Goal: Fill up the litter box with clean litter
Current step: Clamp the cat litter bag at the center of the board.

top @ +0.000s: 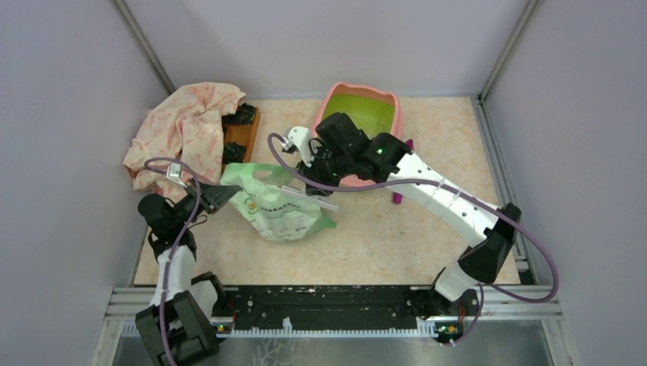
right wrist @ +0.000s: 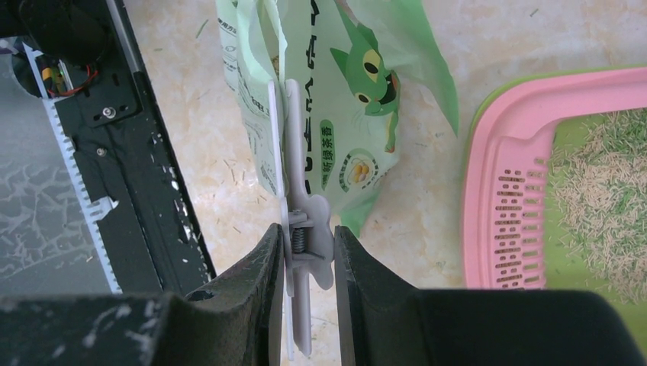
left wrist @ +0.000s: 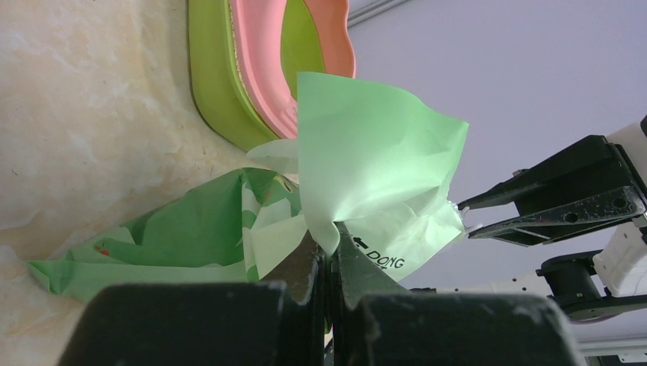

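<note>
The litter box (top: 329, 103), pink-rimmed with a lime-green inside, stands at the back of the table. In the right wrist view its slotted pink ledge (right wrist: 503, 206) shows, with a thin spread of clean litter (right wrist: 603, 191) on the green floor. A light green printed bag (top: 278, 210) lies in front of it. My left gripper (top: 221, 194) is shut on a corner of the bag (left wrist: 366, 152), and the pinch (left wrist: 329, 248) shows in the left wrist view. My right gripper (right wrist: 307, 230) is shut on a pale sealing clip (right wrist: 309, 244) that runs along the bag's top edge (right wrist: 275, 114).
A crumpled patterned cloth (top: 187, 130) lies at the back left over a wooden board (top: 243, 136) with dark objects on it. A magenta scoop (top: 399, 194) peeks out beside the right arm. Grey walls enclose the table, and a black rail (top: 328, 305) runs along its near edge.
</note>
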`<state>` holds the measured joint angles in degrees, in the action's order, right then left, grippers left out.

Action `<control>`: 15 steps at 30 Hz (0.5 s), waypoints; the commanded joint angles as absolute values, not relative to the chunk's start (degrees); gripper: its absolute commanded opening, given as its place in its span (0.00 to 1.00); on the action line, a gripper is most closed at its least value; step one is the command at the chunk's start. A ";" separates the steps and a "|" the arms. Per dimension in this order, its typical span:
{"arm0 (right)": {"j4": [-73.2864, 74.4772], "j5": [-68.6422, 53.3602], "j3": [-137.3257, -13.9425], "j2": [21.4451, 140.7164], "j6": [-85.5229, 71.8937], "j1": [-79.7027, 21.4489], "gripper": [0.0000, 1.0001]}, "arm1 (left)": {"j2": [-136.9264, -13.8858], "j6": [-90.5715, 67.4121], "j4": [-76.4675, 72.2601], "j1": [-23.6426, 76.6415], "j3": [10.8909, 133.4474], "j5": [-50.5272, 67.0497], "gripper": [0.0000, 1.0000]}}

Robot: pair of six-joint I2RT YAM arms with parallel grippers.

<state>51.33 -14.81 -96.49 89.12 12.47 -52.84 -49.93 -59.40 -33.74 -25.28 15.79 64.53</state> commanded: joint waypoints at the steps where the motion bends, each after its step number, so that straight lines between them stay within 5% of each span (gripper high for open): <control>1: 50.12 -15.21 -100.67 90.57 13.25 -53.85 0.00 | -49.84 -59.46 -36.80 -25.97 15.12 64.95 0.00; 15: 51.01 -14.25 -104.67 94.04 13.51 -55.02 0.00 | -50.66 -59.89 -37.85 -26.33 15.38 65.43 0.00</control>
